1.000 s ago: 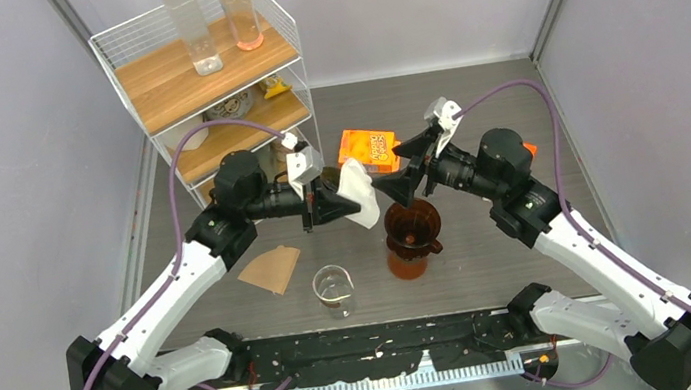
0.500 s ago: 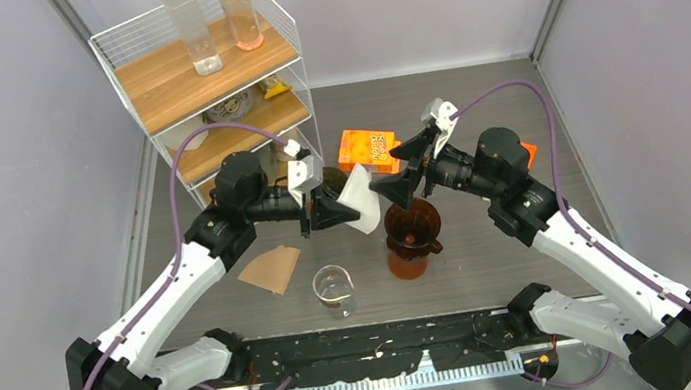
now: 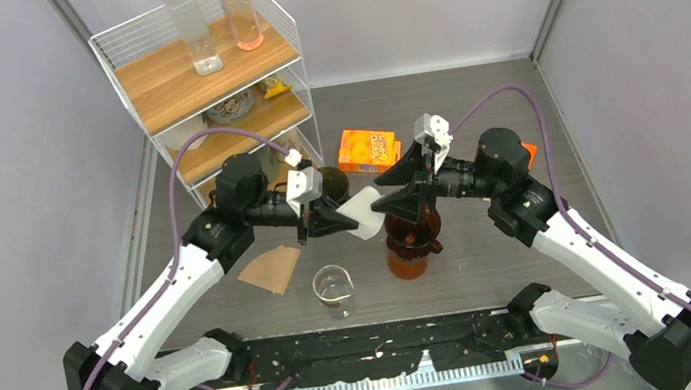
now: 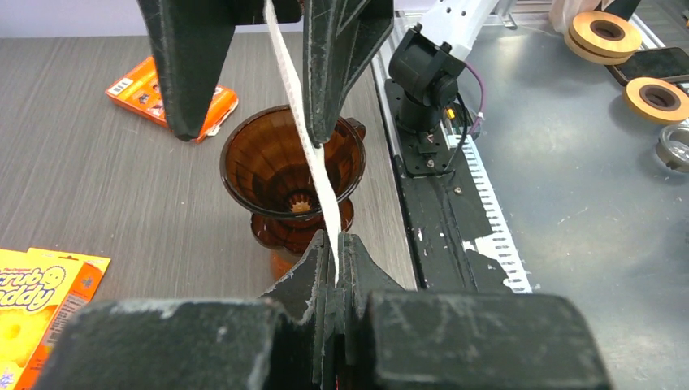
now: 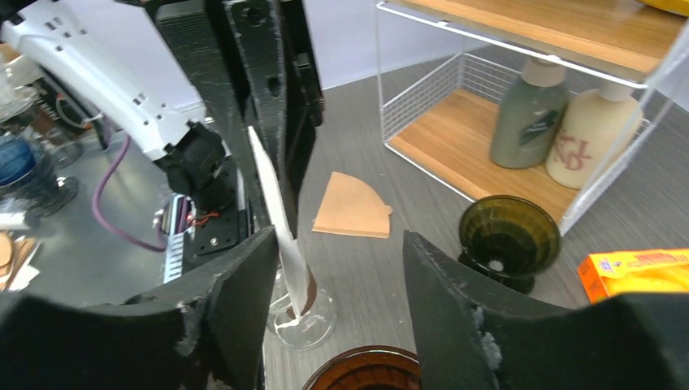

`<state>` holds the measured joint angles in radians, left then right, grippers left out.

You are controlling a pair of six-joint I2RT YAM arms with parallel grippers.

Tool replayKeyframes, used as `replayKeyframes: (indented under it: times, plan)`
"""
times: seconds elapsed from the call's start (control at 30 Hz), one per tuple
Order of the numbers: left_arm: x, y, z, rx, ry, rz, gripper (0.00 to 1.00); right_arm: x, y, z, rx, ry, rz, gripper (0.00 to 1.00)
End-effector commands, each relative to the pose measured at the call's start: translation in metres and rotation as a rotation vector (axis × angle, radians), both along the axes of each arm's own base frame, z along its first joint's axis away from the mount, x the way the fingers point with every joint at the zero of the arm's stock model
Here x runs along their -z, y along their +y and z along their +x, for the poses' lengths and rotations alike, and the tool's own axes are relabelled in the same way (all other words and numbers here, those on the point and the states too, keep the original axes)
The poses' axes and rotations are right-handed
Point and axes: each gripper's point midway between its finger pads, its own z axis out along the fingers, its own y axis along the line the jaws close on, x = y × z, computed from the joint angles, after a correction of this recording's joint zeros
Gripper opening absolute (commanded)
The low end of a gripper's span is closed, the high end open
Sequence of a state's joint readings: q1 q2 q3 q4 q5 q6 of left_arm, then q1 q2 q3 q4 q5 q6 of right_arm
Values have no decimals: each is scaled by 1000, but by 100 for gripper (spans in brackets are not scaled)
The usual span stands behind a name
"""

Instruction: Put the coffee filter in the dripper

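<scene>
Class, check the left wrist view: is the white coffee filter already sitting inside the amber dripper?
No, the left gripper pinches the white coffee filter in the air, outside the amber dripper.

Overhead, opposed wrist close-ups, dripper [image 4: 264,166] shared

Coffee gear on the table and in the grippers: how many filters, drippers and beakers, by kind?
Coffee filters: 2, white filter and brown filter
Drippers: 1, amber dripper
Beakers: 1, glass beaker
Total: 4
</scene>
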<state>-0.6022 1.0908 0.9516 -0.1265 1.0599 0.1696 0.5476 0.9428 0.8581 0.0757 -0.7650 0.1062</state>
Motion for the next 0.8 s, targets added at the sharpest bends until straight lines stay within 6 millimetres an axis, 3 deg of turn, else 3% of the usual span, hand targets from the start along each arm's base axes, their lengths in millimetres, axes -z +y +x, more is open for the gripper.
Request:
replayKeyframes:
  times: [0.0, 0.03, 0.13, 0.17, 0.23, 0.27, 0.33, 0.4, 0.47, 0.53, 0.6, 0.7, 0.77]
  plan:
    - [-10, 1, -9, 54, -34, -22, 0, -22, 4, -22, -124, -100, 39, 56]
    - [-10, 0, -10, 57, -30, -22, 0, -22, 5, -23, -130, -98, 41, 52]
    - [-10, -1, -8, 62, -21, -20, 0, -22, 7, -23, -150, -91, 45, 29]
    - [-10, -2, -7, 61, -20, -19, 0, -21, 8, -24, -156, -85, 44, 17]
    - [-13, -4, -3, 35, -3, -22, 2, -20, 8, -25, -162, -78, 43, 7]
    - [-15, -5, 1, 5, 14, -28, 7, -17, 8, -24, -156, -73, 41, 6]
    - [-20, -8, 7, -23, 30, -47, 9, -14, 8, -23, -144, -58, 42, 5]
    - [-25, -10, 8, -24, 32, -69, 23, -14, 8, -21, -130, -42, 54, 5]
    - [-29, -11, 8, -28, 62, -85, 57, -16, 8, -19, -110, -23, 68, 5]
    - [-35, -13, 10, -36, 66, -110, 76, -18, 7, -16, -86, -3, 79, 5]
    - [-39, -14, 11, -42, 78, -126, 81, -18, 6, -17, -83, 10, 84, 5]
    - [-43, -15, 12, -47, 97, -140, 80, -17, 5, -17, -64, 26, 93, 5]
    - [-46, -16, 13, -48, 106, -145, 70, -19, 4, -18, -59, 33, 112, 5]
